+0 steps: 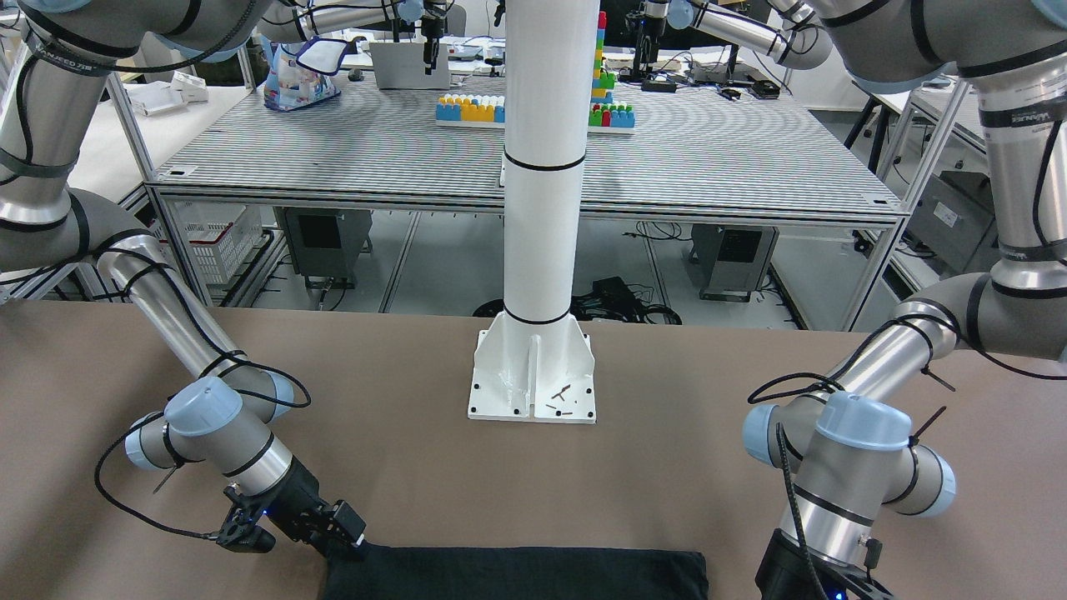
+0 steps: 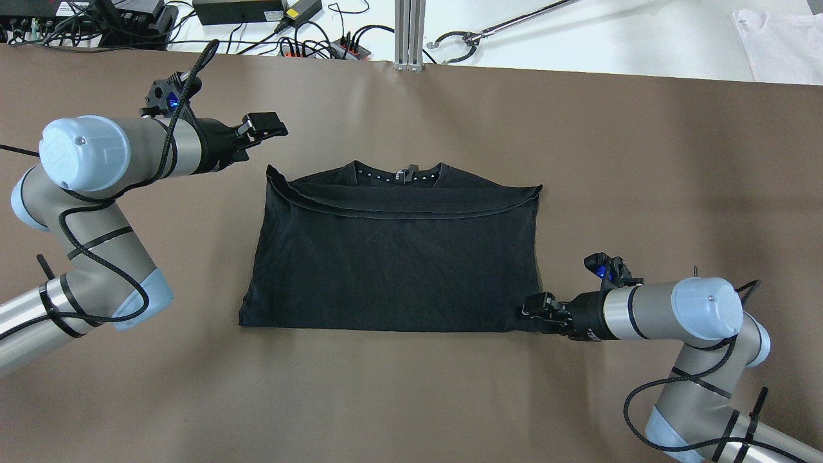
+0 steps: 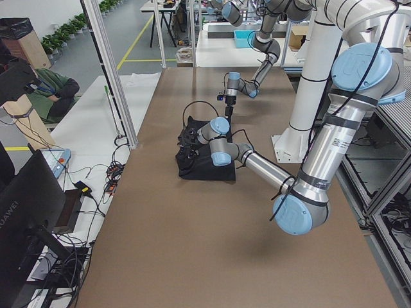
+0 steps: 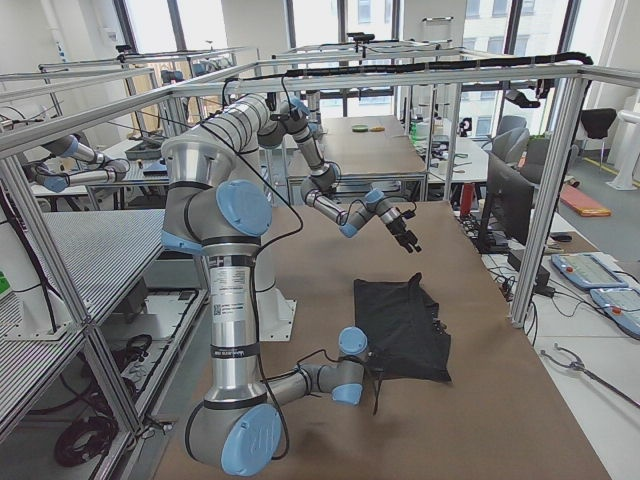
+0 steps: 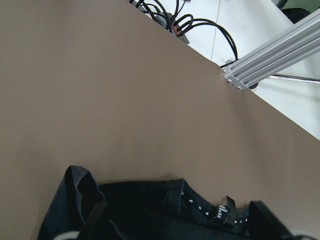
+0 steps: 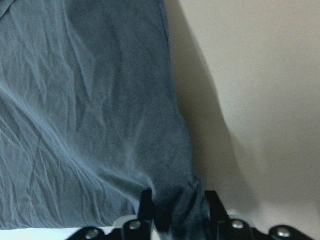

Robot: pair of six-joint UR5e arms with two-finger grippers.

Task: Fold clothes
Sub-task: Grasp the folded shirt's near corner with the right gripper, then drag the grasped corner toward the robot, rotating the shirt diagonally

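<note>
**Right gripper (image 2: 530,310) closes on the pillar-side corner of the soft black matte-fabric garment (image 2: 392,257); left gripper (image 2: 273,125) hangs open off the far corner.**

Taking the round white pillar (image 1: 538,208) as the mark, the garment lies flat on the brown table (image 2: 643,161) out in front of the pillar's base. Its long axis runs crosswise and its neckline is on the edge away from the pillar. The right gripper's jaws are still open, closing on the corner nearest the pillar. The left gripper, jaws apart and empty, sits raised just beyond the diagonally opposite corner, clear of the cloth. Farther still, past the table's edge, are black cables (image 2: 321,45) and a silver aluminium post (image 2: 409,32). I judge neither hinders a fold.
</note>
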